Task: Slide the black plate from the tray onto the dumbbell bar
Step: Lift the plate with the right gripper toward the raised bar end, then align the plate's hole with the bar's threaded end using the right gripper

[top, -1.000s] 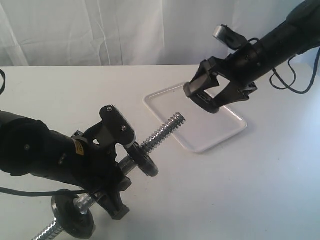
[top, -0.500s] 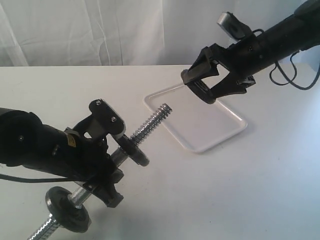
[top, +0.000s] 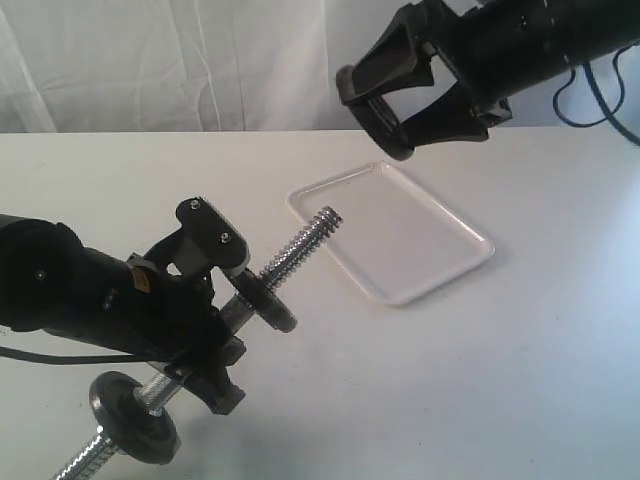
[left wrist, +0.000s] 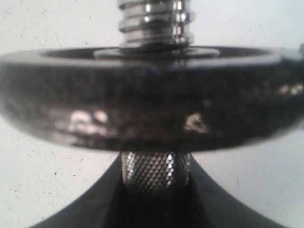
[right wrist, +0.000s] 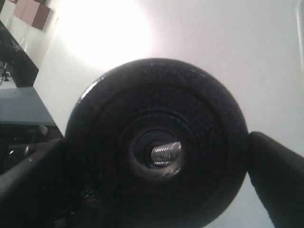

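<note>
My right gripper point(top: 372, 108) hangs high above the tray point(top: 455, 262), shut on the black plate point(top: 378, 128), which I see edge-on. In the right wrist view the black plate point(right wrist: 156, 142) fills the gap between the fingers point(right wrist: 278, 175), and the threaded tip of the dumbbell bar point(right wrist: 166, 153) shows through its central hole. My left gripper point(top: 222, 318) is shut on the dumbbell bar point(top: 300, 250), which tilts with its free threaded end toward the tray. One black disc point(top: 262, 297) sits on the bar just past the left fingers, and it also fills the left wrist view as a black disc point(left wrist: 152, 95) above the knurled shaft point(left wrist: 156, 173).
A second black disc point(top: 133, 430) sits on the bar's lower end near the front edge of the white table point(top: 480, 380). The tray holds nothing. A white curtain point(top: 180, 60) hangs behind, and cables point(top: 605, 100) trail from the right arm.
The right gripper has risen and moved left with the plate, off the tray. The left arm shifted the bar slightly left a second ago and has held still since.
</note>
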{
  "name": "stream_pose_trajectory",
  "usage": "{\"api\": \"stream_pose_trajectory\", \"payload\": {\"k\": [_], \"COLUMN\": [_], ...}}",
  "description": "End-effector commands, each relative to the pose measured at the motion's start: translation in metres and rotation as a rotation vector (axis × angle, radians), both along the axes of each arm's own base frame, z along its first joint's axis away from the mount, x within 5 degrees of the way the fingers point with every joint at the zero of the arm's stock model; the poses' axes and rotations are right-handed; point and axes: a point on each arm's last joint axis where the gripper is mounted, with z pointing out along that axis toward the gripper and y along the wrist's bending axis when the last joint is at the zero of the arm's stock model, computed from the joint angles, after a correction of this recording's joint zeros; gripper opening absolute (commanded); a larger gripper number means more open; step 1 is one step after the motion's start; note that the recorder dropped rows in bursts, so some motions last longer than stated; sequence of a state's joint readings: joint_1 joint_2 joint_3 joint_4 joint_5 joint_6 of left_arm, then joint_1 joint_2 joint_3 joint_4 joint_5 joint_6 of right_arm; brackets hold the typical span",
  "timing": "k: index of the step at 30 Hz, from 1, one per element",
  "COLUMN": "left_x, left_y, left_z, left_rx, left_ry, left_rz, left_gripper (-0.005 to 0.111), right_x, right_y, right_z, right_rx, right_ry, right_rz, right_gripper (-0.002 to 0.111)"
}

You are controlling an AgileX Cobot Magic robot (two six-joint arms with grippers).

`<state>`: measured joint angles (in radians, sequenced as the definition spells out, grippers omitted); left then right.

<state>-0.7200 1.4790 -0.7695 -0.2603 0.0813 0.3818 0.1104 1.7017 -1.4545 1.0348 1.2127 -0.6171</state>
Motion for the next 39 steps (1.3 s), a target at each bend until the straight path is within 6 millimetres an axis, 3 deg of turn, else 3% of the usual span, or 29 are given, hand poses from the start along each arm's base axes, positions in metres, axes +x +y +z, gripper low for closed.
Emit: {"api": "stream_pose_trajectory", "payload": {"k": [1,8,15,23,39], "left_x": [0.010,0.010,0.010,0.009,0.011], "left_y": [-0.003,-0.003,-0.003,-0.003,-0.003], "left_z": [0.032,0.032,0.032,0.035,0.037], "left_rx": [-0.139,-0.138,-0.138,-0.143,-0.153], "left_ry": [-0.184,-0.187,-0.187,-0.193,-0.218], "left_rz": [0.050,0.048,0.048,0.048,0.052], "left_gripper": [0.000,0.000,0.000,0.000,0.000], "right_x": [-0.015,-0.023,-0.023,-0.011,-0.003], "right_y": [0.007,0.007,0.008,0.012,0.014], "right_z": [-0.006,-0.029,-0.031,-0.051,-0.065], "right_rx": [0.048,0.050,0.081,0.113,0.131], "right_ry": [0.046,0.080,0.060,0.103,0.108], "right_rz": [0.021,0.051,0.063,0.062,0.072], "right_gripper": [0.000,0.000,0.000,0.000,0.000]}}
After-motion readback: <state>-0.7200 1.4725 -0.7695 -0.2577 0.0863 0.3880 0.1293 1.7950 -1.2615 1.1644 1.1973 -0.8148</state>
